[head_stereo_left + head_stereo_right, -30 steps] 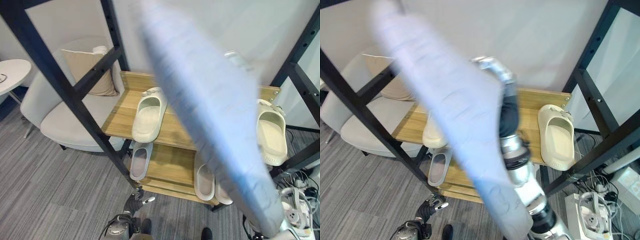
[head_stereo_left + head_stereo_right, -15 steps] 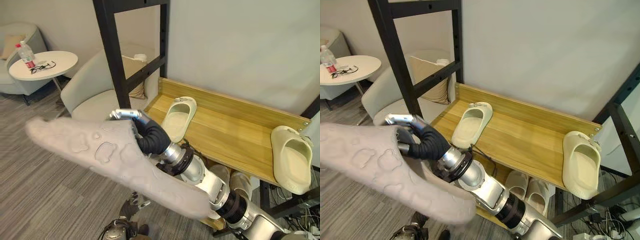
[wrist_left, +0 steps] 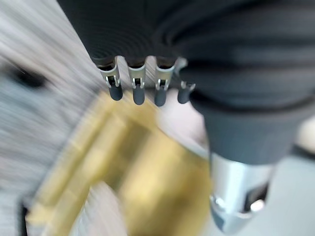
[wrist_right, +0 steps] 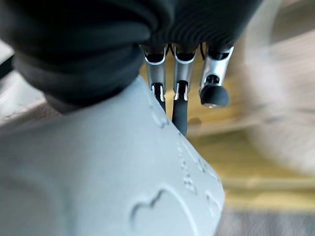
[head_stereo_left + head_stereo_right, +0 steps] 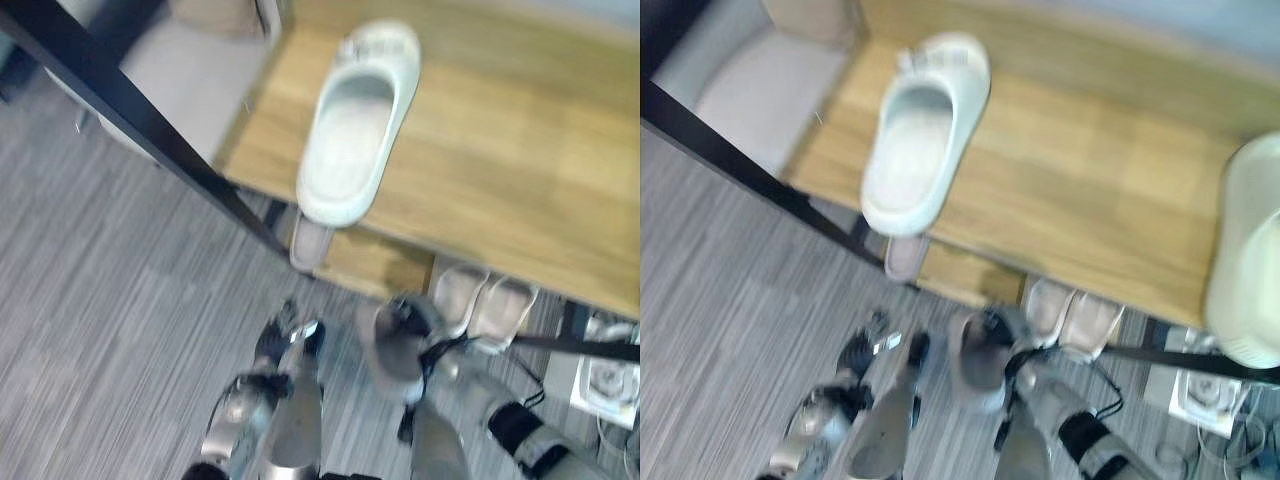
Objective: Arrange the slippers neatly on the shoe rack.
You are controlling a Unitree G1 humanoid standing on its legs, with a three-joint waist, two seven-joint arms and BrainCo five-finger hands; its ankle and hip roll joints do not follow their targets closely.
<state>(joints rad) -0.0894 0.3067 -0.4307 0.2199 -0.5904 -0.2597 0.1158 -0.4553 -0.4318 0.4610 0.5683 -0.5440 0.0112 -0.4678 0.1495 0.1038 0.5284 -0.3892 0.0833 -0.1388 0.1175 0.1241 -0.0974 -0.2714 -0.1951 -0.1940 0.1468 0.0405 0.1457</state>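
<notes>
A grey slipper is held opening-up in my right hand, whose fingers curl over its edge. From the head camera that slipper hangs low, just in front of the rack's lower shelf, with the right hand on it. A white slipper rests on the wooden top shelf, and a cream slipper sits at that shelf's right end. My left hand hangs near the floor with relaxed fingers, holding nothing.
On the lower shelf lie one slipper at the left and a pair at the right. A black rack post slants across the left. A pale armchair stands to the left, and a white device with cables sits on a white box at the right.
The camera has swung down towards the floor. My right arm has dropped with the grey slipper from in front of the camera to low before the lower shelf.
</notes>
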